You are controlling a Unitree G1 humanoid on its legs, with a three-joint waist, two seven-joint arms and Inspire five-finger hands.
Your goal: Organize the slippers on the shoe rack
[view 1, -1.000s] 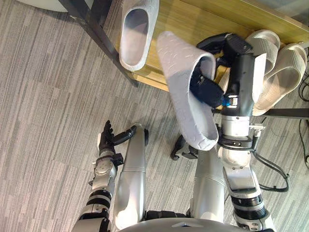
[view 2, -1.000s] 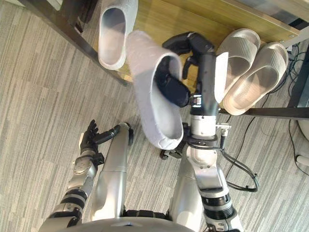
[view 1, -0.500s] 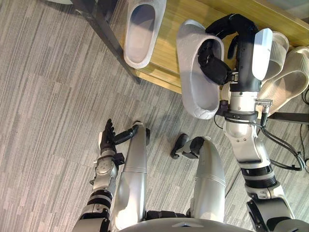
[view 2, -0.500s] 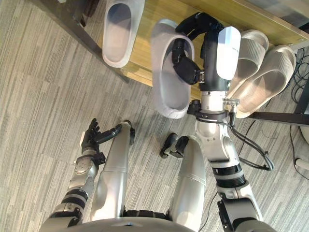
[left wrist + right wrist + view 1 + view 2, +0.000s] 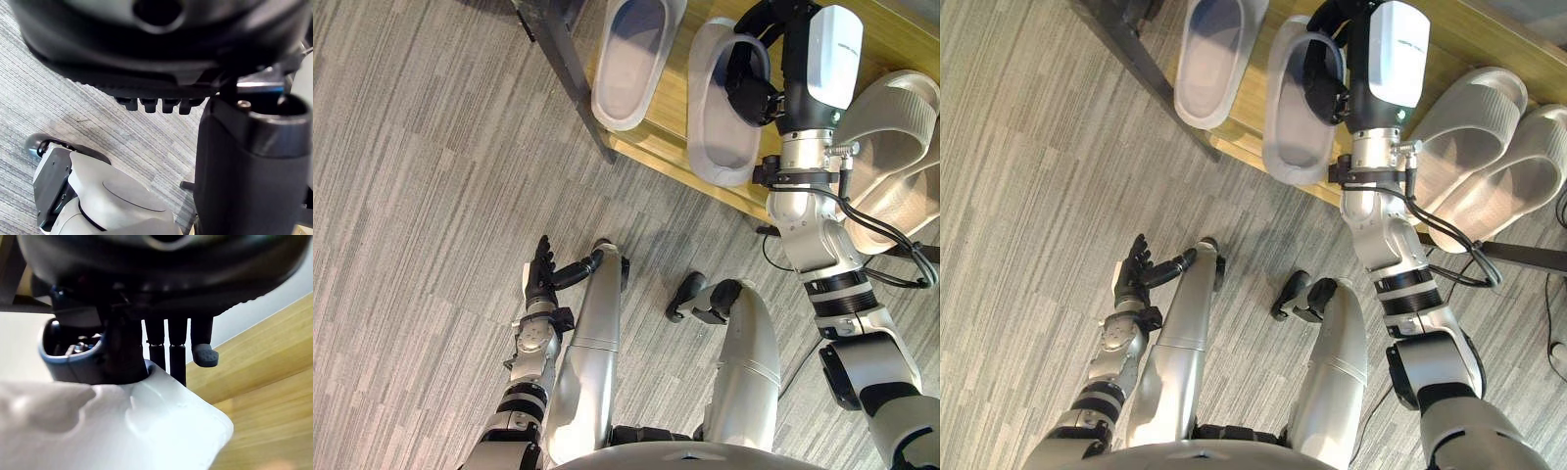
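Slipper (image 5: 718, 147) now at shelf (image 5: 677, 98) beside its mate (image 5: 628, 64); right hand (image 5: 747, 83) inside

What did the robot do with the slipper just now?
The right hand swung the grey slipper forward onto the wooden shelf, turning it sole-down beside the other grey slipper; its fingers still grip it. The left hand stays open at the robot's side, and the beige pair has not moved.

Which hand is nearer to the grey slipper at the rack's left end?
Right. The right hand, gripping a second slipper, is just beside the left-end slipper; the left hand hangs over the carpet, far away.
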